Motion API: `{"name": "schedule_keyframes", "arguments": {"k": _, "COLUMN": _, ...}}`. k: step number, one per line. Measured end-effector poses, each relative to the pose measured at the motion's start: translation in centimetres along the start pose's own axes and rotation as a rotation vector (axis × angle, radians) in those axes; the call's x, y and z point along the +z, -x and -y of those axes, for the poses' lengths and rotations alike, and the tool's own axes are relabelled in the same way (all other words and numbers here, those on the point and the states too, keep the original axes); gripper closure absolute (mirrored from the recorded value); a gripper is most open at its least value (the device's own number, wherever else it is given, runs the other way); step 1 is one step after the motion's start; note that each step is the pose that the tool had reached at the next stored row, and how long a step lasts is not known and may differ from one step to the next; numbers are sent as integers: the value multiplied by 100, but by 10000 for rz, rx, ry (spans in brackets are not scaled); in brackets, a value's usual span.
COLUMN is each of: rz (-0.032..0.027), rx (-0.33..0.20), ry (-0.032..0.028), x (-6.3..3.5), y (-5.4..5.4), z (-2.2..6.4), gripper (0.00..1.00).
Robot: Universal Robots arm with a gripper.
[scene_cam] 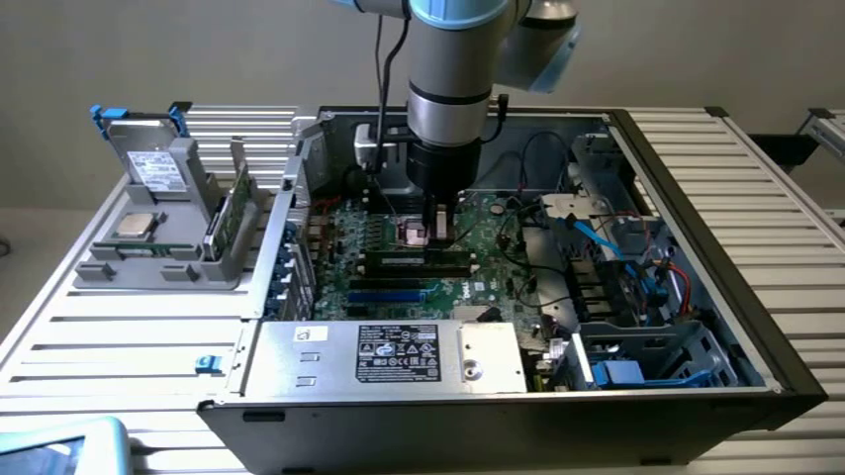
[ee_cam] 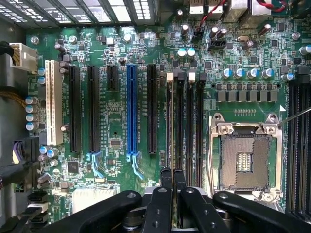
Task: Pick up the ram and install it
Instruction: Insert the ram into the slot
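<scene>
My gripper [scene_cam: 442, 230] hangs low inside the open computer case, over the green motherboard [scene_cam: 383, 289]. In the wrist view its black fingertips [ee_cam: 166, 177] stand almost together above the row of black memory slots. The ram [ee_cam: 170, 126] shows edge-on as a thin pale strip standing in the slot nearest the long expansion slots. It runs in between the fingers, which are shut on its two flat sides. The neighbouring memory slot [ee_cam: 181, 126] is bare. The gripper [ee_cam: 173, 177] hides the ram's near half.
An uncovered processor socket [ee_cam: 245, 162] lies just beside the memory slots. Cables [scene_cam: 620, 247] and drive cages fill the case's side at the exterior view's right. The power supply [scene_cam: 383, 356] sits at the front. A grey holder [scene_cam: 158, 265] outside carries a drive, a processor chip [scene_cam: 137, 225] and another green stick [scene_cam: 234, 213].
</scene>
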State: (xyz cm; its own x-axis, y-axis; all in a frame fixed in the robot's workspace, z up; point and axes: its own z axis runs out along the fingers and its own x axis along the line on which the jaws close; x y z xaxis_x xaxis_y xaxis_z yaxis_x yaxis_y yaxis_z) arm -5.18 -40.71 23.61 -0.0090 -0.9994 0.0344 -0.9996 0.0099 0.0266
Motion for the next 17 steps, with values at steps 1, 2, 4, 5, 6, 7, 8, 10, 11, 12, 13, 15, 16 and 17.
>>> {"name": "schedule_keyframes", "arguments": {"k": 1, "rz": -1, "rx": -20, "ry": -1, "x": 0, "y": 0, "z": 0, "gripper": 87}}
{"name": "schedule_keyframes", "arguments": {"k": 2, "rz": -2, "rx": -26, "ry": -1, "x": 0, "y": 0, "z": 0, "gripper": 87}}
{"name": "schedule_keyframes", "arguments": {"k": 4, "rz": -2, "rx": -27, "ry": -1, "x": 2, "y": 0, "z": 0, "gripper": 87}}
{"name": "schedule_keyframes", "arguments": {"k": 5, "rz": -1, "rx": -27, "ry": -1, "x": 4, "y": 0, "z": 0, "gripper": 87}}
{"name": "schedule_keyframes", "arguments": {"k": 6, "rz": -1, "rx": -27, "ry": -1, "x": 5, "y": 0, "z": 0, "gripper": 87}}
{"name": "schedule_keyframes", "arguments": {"k": 7, "rz": -1, "rx": -26, "ry": -1, "x": 6, "y": 0, "z": 0, "gripper": 87}}
{"name": "schedule_keyframes", "arguments": {"k": 8, "rz": -2, "rx": -26, "ry": -1, "x": 7, "y": 0, "z": 1, "gripper": 87}}
{"name": "schedule_keyframes", "arguments": {"k": 10, "rz": 0, "rx": -26, "ry": -2, "x": 11, "y": 1, "z": 2, "gripper": 87}}
{"name": "schedule_keyframes", "arguments": {"k": 11, "rz": -1, "rx": -27, "ry": -1, "x": 11, "y": 0, "z": 3, "gripper": 87}}
{"name": "schedule_keyframes", "arguments": {"k": 12, "rz": -1, "rx": -27, "ry": -1, "x": 13, "y": 1, "z": 3, "gripper": 87}}
{"name": "schedule_keyframes", "arguments": {"k": 13, "rz": -2, "rx": -27, "ry": -3, "x": 19, "y": 1, "z": 4, "gripper": 87}}
{"name": "schedule_keyframes", "arguments": {"k": 15, "rz": -1, "rx": -27, "ry": -11, "x": 21, "y": 1, "z": 4, "gripper": 87}}
{"name": "schedule_keyframes", "arguments": {"k": 16, "rz": -1, "rx": -26, "ry": -18, "x": 22, "y": 1, "z": 4, "gripper": 87}}
{"name": "schedule_keyframes", "arguments": {"k": 17, "rz": -2, "rx": -25, "ry": -26, "x": 22, "y": 1, "z": 3, "gripper": 87}}
